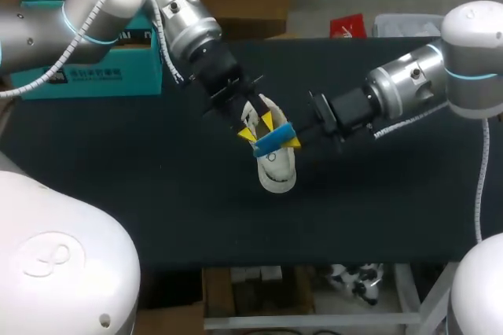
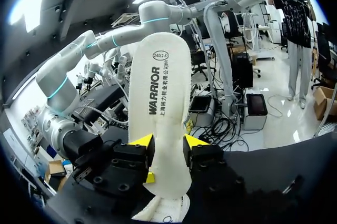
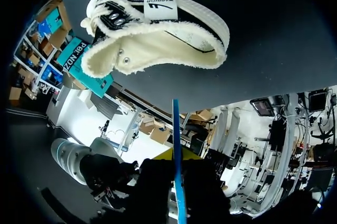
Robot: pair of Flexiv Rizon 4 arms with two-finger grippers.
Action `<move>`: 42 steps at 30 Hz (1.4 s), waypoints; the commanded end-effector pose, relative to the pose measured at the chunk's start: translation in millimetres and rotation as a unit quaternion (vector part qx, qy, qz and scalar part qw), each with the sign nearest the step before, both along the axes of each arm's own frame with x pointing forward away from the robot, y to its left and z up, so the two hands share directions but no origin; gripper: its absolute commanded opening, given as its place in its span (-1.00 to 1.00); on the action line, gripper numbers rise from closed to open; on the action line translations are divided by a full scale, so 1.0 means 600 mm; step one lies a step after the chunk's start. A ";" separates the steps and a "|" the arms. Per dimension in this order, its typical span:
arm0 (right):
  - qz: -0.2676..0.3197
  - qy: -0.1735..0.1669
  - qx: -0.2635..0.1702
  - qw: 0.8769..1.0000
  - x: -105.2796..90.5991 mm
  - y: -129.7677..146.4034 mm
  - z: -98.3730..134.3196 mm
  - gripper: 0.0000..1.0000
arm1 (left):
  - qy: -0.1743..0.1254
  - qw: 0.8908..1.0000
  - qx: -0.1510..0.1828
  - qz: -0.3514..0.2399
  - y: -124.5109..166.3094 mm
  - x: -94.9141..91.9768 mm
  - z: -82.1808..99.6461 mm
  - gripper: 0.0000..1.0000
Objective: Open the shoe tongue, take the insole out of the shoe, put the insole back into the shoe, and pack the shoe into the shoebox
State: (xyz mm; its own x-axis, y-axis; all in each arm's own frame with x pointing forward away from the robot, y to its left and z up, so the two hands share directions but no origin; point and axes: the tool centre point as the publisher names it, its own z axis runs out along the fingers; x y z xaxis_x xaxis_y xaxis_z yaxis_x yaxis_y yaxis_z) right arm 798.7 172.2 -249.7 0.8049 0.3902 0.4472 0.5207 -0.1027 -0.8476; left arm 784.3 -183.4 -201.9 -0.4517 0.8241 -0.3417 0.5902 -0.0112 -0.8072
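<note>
A white canvas shoe point(image 1: 277, 171) lies on the black table point(image 1: 157, 162), opening toward my arms; in the right wrist view the shoe point(image 3: 158, 29) lies ahead of the fingers. The insole point(image 1: 273, 140), blue on top and white beneath, hangs just above it. My right gripper point(image 1: 293, 141) is shut on the insole, which shows edge-on point(image 3: 176, 129) between its fingers point(image 3: 177, 169). My left gripper point(image 2: 168, 145) stands open around the insole's white underside point(image 2: 158, 77), a yellow tip on either side. The toe of the shoe point(image 2: 163, 213) shows below.
A teal cardboard box point(image 1: 102, 75) stands at the table's back left, behind my left arm. A brown carton point(image 1: 244, 5) sits past the far edge. My two arms meet over the middle of the table.
</note>
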 end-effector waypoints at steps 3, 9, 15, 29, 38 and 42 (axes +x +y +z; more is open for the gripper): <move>0.004 0.000 0.007 1.000 -0.006 -0.012 -0.010 -1.00 | 0.030 0.999 0.010 0.015 0.042 0.050 -0.002 1.00; 0.015 -0.001 0.008 1.000 -0.009 -0.016 -0.013 -1.00 | 0.054 0.998 0.028 0.032 0.081 0.094 0.002 1.00; 0.019 -0.004 0.013 1.000 -0.010 -0.017 -0.017 -1.00 | 0.054 0.996 0.052 0.046 0.095 0.115 -0.002 1.00; 0.024 -0.002 0.013 1.000 -0.005 -0.016 -0.017 -1.00 | 0.049 0.995 0.065 0.052 0.096 0.119 -0.006 1.00; 0.025 0.001 0.013 1.000 -0.007 -0.016 -0.019 -1.00 | 0.047 0.995 0.067 0.052 0.094 0.117 -0.007 1.00; 0.026 0.002 0.013 1.000 -0.007 -0.017 -0.019 -1.00 | 0.046 0.995 0.068 0.052 0.092 0.116 -0.006 1.00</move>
State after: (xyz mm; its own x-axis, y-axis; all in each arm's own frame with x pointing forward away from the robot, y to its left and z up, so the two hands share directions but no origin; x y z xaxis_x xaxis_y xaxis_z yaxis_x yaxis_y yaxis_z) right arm 793.6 163.8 -260.5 0.7859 0.4188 0.4549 0.5234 -0.0590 -0.8500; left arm 855.4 -126.7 -205.8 -0.5600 0.8081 -0.1829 0.5036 0.1566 -0.8496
